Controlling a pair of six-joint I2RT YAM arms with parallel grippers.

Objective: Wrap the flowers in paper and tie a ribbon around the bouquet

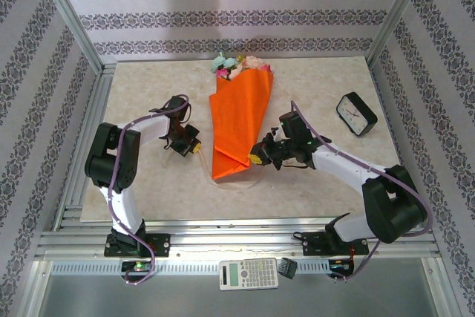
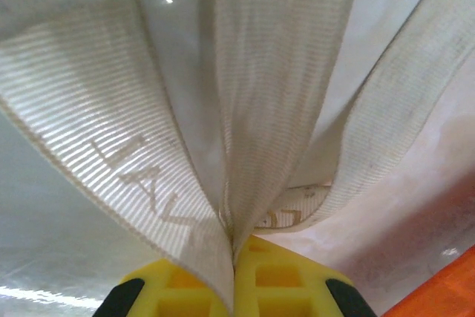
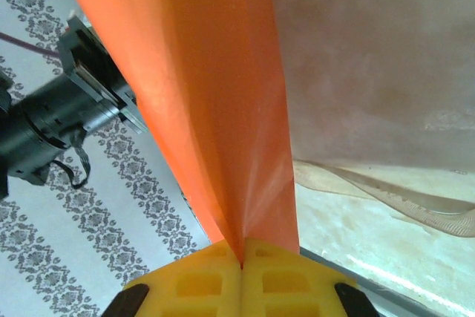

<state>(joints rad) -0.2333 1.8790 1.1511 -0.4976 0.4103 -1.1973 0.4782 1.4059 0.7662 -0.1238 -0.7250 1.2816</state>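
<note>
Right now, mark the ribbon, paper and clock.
ribbon (image 2: 274, 72), left wrist view, centre band of fabric.
paper (image 3: 215, 109), right wrist view, middle of orange fold.
clock (image 1: 357, 114), top external view, white dial.

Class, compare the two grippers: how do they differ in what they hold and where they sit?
The left gripper pinches the beige ribbon; the right gripper pinches the orange paper. Left sits left of the bouquet, right sits right of it. Both are shut.

Bright, even light from above; soft, faint shadows; wrist close-ups mostly sharp (a few glare spots).
</note>
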